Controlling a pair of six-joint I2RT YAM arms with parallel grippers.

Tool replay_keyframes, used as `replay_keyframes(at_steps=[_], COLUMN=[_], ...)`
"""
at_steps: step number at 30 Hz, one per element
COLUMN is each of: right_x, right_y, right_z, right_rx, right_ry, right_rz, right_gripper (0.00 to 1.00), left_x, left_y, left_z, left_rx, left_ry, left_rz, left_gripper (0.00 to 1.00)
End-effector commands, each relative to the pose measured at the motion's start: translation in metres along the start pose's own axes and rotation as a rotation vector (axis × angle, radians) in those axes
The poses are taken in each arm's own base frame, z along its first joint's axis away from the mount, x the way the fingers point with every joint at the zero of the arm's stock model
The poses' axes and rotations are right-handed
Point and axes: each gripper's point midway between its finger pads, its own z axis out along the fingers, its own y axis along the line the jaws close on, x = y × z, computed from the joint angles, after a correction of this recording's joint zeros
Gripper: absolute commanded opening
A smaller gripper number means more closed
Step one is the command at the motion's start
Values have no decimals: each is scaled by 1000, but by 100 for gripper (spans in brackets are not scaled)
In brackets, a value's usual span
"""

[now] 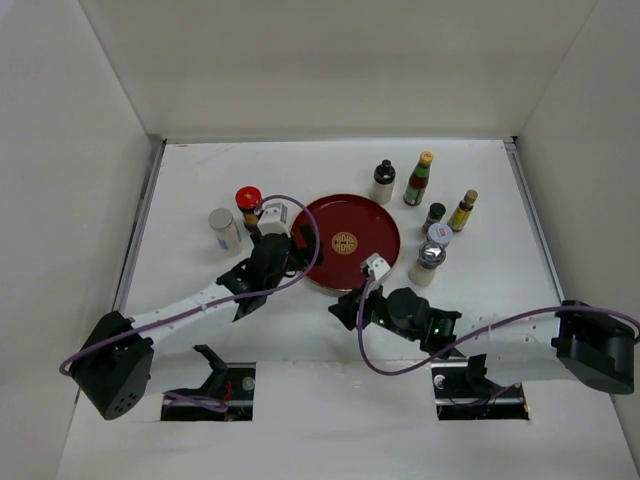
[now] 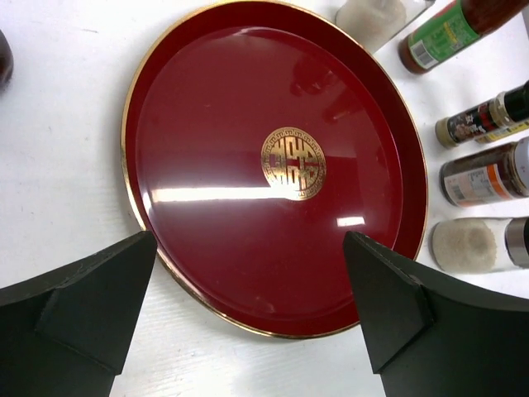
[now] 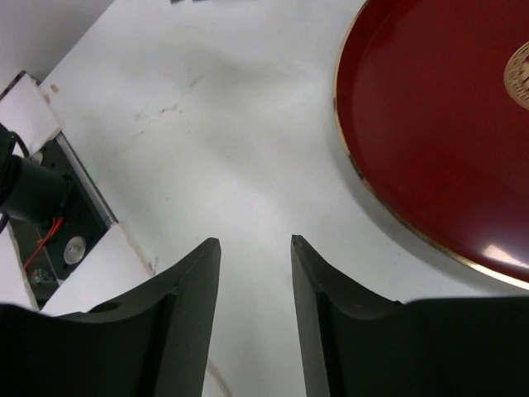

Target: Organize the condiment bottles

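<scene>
Over the left rim of the round dark-red tray [image 1: 318, 218], my left gripper [image 2: 250, 244] hangs with its jaws spread wide and nothing between them. The left arm [image 1: 190, 305] reaches diagonally from its near-left base. My right arm [image 1: 500, 330] lies low, stretched leftward, and the right gripper [image 3: 254, 244] is parted only narrowly, empty, above bare table [image 3: 207, 124] just beside the tray's near edge. Six condiment bottles [image 1: 434, 216] stand clustered on the table right of the tray. A red-capped jar [image 1: 248, 203] and a silver-capped shaker [image 1: 224, 229] stand to its left.
</scene>
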Motion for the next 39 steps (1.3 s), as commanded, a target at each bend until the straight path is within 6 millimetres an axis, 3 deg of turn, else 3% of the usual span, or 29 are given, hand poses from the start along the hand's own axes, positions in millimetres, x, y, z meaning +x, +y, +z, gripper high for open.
replay_keyframes(at_steps=[1, 6, 10, 14, 17, 20, 21, 22, 23, 25, 27, 30, 35, 39], right_x=[-9, -3, -5, -28, -43, -36, -30, -23, -21, -16, -17, -16, -22, -30], right_y=[23, 51, 85, 119, 131, 126, 120, 113, 106, 102, 102, 97, 80, 59], right_z=[4, 13, 17, 21, 26, 30, 31, 34, 36, 35, 34, 33, 36, 37], right_rx=[-77, -141, -212, -267, -286, -274, -265, -255, -239, -233, -240, -237, -190, -130], right_ry=[-41, 3, 14, -13, -38, -34, -31, -28, -26, -11, -16, -18, -38, -64], right_rz=[-1, -38, -47, -63, -89, -80, -63, -46, -33, -26, -28, -36, -40, -14], right_gripper=[48, 47, 39, 11, 8, 10, 12, 12, 12, 15, 19, 28, 38, 48], left_x=[-25, -42, -63, -104, -134, -160, -168, -174, -178, -183, -185, -186, -188, -172], left_y=[-13, -30, -43, -45, -51, -51, -46, -42, -36, -21, -7, 17, 66, 100], left_z=[1, 2, -7, -24, -38, -46, -48, -48, -47, -39, -26, -18, -36, -46], left_rx=[4, 35, 58, 26, 33, 12, -12, -36, -66, -138, -208, -328, -503, -603], left_ry=[-58, -90, -147, -276, -373, -428, -440, -445, -453, -460, -438, -411, -426, -361], left_rz=[-20, 4, 59, 85, 88, 72, 75, 76, 73, 72, 88, 106, 97, 105], left_gripper=[100, 100, 100, 100, 100, 97, 83, 64, 53, 45, 47, 62, 79, 84])
